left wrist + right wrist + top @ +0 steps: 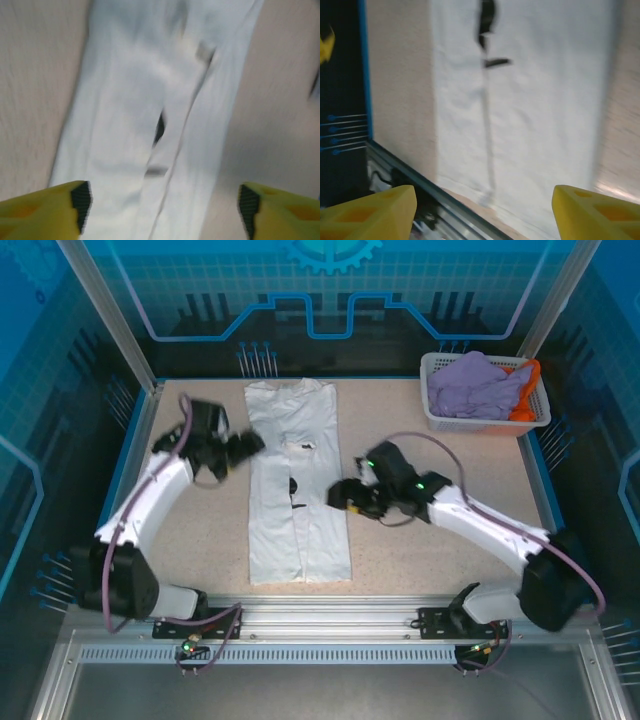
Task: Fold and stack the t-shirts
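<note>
Yellow fingertips [42, 210] nearest, tan table [500, 455], white t-shirt [295, 500] folded into a long strip at centre, left gripper [250, 446] at its nine o'clock edge, right gripper [343, 494] at three o'clock, both spread wide and empty, white basket [470, 424] at one o'clock holding lavender t-shirt [475, 385] and orange t-shirt [527, 400]

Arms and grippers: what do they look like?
Both arms: white link shells, black joints and bases. Left arm carries a purplish cable along it; right arm likewise, plus green lights near the wrist. Left gripper and right gripper look black from above; fingers are yellow, the left's with black pads.
</note>
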{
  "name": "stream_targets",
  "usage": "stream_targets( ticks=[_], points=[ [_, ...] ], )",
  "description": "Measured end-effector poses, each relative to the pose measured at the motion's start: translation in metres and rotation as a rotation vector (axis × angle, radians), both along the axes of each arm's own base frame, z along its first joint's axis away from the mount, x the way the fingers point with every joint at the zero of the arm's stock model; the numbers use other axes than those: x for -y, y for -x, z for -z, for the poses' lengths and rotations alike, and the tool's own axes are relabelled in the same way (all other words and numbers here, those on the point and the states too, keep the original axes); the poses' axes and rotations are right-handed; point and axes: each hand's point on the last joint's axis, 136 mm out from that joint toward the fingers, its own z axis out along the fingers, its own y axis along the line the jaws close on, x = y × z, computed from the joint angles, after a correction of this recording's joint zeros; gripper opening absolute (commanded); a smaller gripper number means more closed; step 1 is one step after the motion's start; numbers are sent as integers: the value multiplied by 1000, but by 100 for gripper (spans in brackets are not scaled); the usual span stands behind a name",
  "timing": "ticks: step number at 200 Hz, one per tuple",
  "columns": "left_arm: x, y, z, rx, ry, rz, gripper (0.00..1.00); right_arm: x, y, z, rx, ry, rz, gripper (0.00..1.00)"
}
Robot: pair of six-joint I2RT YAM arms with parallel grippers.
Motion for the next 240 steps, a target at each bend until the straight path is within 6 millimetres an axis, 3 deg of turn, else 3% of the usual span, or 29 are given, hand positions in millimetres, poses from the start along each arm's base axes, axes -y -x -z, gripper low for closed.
stream_targets(
  ticks=[14, 24, 38, 58, 89, 115, 141, 170, 240],
  points=[
    [7, 67, 47, -160, 29, 46, 62, 25, 30, 35, -56, 28, -11, 68],
    [7, 111, 67, -256, 31, 61, 58, 35, 53, 55, -107, 45, -40, 67],
    [19, 156, 75, -316, 51, 119, 58, 43, 73, 71, -151, 66, -75, 66],
    [25, 188, 69, -306, 93, 130, 58, 40, 82, 75, -156, 61, -120, 62],
    [19, 209, 74, -349, 121, 54, 57, 27, 94, 86, -186, 58, -201, 57],
    [18, 232, 100, -469, 112, 13, 56, 14, 108, 97, -229, 105, -299, 54],
    [19, 244, 119, -513, 122, -21, 54, -5, 106, 96, -223, 118, -371, 51],
    [19, 242, 130, -517, 146, -81, 51, -8, 104, 98, -227, 130, -382, 50],
    [16, 217, 129, -415, 146, -168, 39, 6, 107, 108, -268, 158, -335, 49]
  ],
)
